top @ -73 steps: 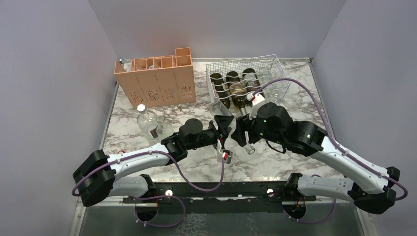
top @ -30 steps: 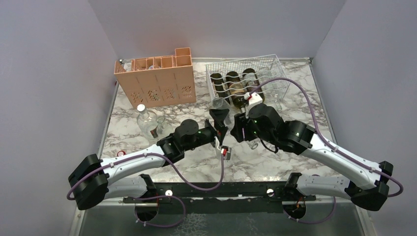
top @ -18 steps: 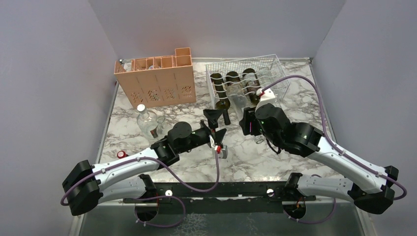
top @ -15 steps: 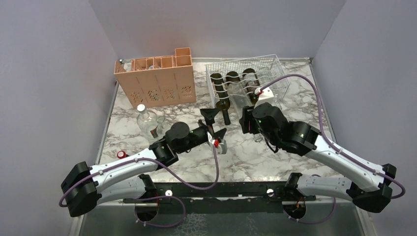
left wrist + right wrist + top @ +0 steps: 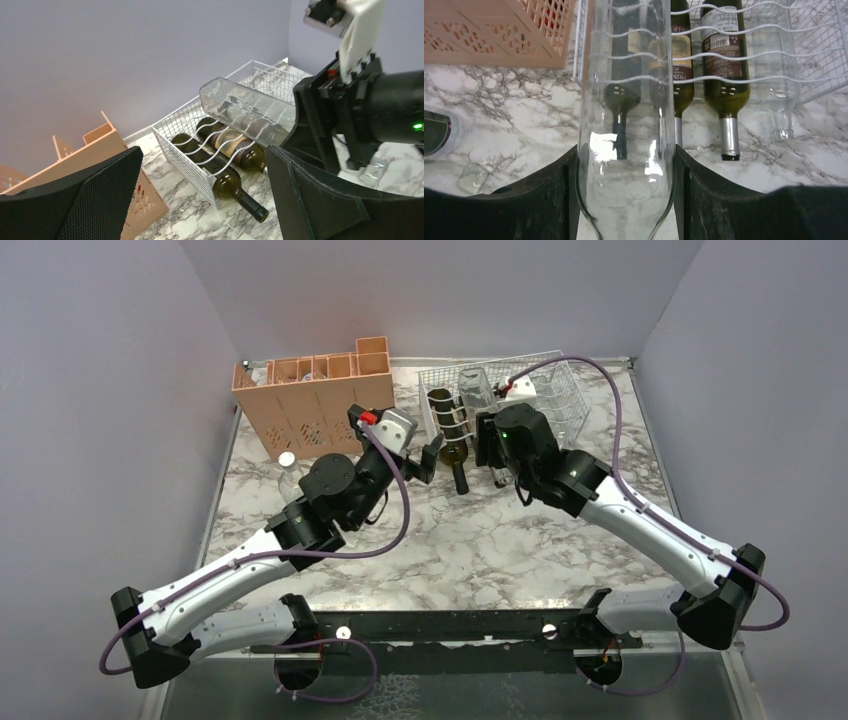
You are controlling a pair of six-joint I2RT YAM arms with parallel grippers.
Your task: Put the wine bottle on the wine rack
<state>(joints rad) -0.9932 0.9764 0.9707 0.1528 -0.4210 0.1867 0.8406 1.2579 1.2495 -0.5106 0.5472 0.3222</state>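
Observation:
My right gripper (image 5: 492, 445) is shut on a clear glass wine bottle (image 5: 473, 392) and holds it raised over the front of the white wire wine rack (image 5: 555, 390). In the right wrist view the bottle (image 5: 626, 100) fills the gap between my black fingers (image 5: 549, 200), its base pointing at the rack (image 5: 814, 50). Three dark bottles (image 5: 725, 60) and one clear bottle (image 5: 774, 75) lie in the cradles. My left gripper (image 5: 428, 455) is open and empty, left of the rack. Its wrist view shows the held bottle (image 5: 245, 107) above the rack (image 5: 192, 155).
The peach-orange crate (image 5: 320, 405) stands at the back left, close to my left wrist. Another clear bottle with a white cap (image 5: 287, 460) stands on the marble table, partly hidden by my left arm. Grey walls close in the back and both sides.
My right gripper has carried the clear bottle back, over the rack's front. My left arm has swung up and back toward the crate, its gripper open and away from the bottle.

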